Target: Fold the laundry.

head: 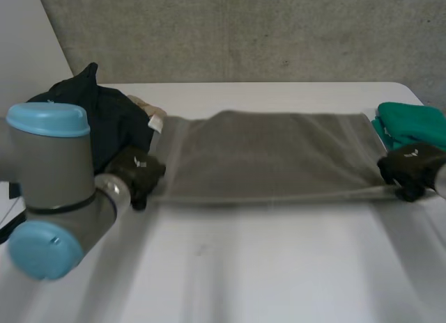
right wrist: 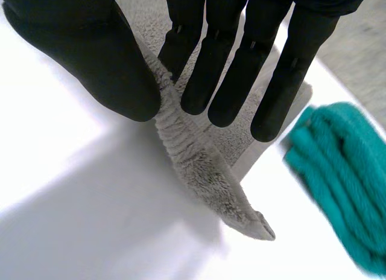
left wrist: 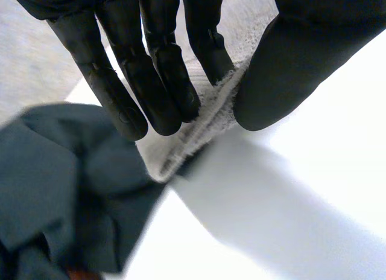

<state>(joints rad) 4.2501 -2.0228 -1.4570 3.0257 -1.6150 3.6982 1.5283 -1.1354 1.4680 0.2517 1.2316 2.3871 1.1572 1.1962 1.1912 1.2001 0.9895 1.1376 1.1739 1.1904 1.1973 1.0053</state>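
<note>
A grey towel point(head: 268, 156) is stretched wide across the table between my two hands. My left hand point(head: 137, 174) pinches its near left corner; in the left wrist view the straight fingers point(left wrist: 163, 75) and thumb point(left wrist: 283, 69) clamp the towel's edge point(left wrist: 208, 120). My right hand point(head: 411, 168) pinches the near right corner; in the right wrist view the thumb point(right wrist: 90, 57) and fingers point(right wrist: 241, 69) squeeze the towel's edge point(right wrist: 199, 159), whose tip hangs past them.
A dark pile of laundry point(head: 97, 114) lies at the far left, and it is beside my left hand point(left wrist: 66, 183) too. A folded green towel point(head: 411, 124) sits at the far right, close to my right hand point(right wrist: 344, 171). White table point(head: 244, 267) in front.
</note>
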